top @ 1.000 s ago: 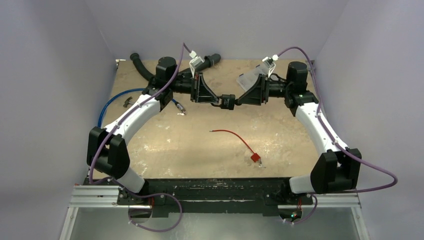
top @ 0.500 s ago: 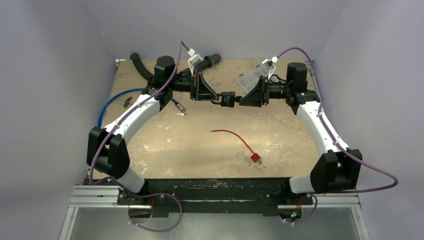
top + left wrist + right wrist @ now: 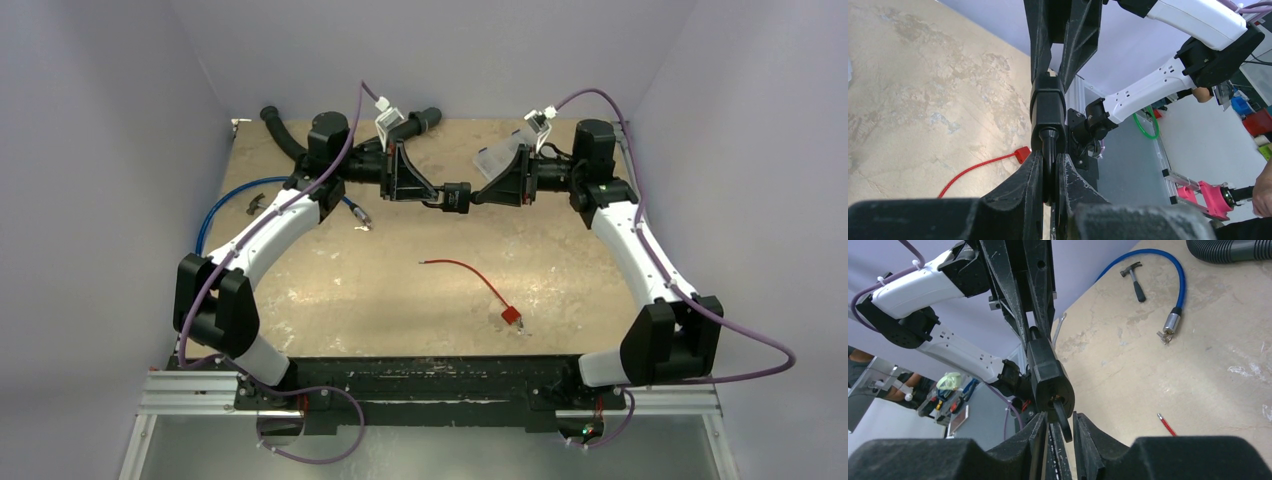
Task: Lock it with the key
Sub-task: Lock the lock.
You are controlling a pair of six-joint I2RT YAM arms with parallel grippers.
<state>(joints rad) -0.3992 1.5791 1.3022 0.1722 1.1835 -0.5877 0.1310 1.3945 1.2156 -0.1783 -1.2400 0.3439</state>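
Key (image 3: 524, 327), the black-headed one sticking out of the black padlock, is between the left end effector (image 3: 1049, 176), clamped on a black part (image 3: 456, 198), and the right end effector (image 3: 1062, 429), grip unclear; it should handle light, stiff, slippery, best pinched at its bow.

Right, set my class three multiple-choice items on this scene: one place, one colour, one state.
1. The red cable lock lies: A on the table; B in an end effector; C on the floor.
2. The looped cable is: A green; B blue; C yellow.
3. The left end effector is: A wide open; B shut on the black part; C resting flat.
Answers: A, it lies on the bare board; B, it is plainly blue; B, its fingers pinch the part in the air.
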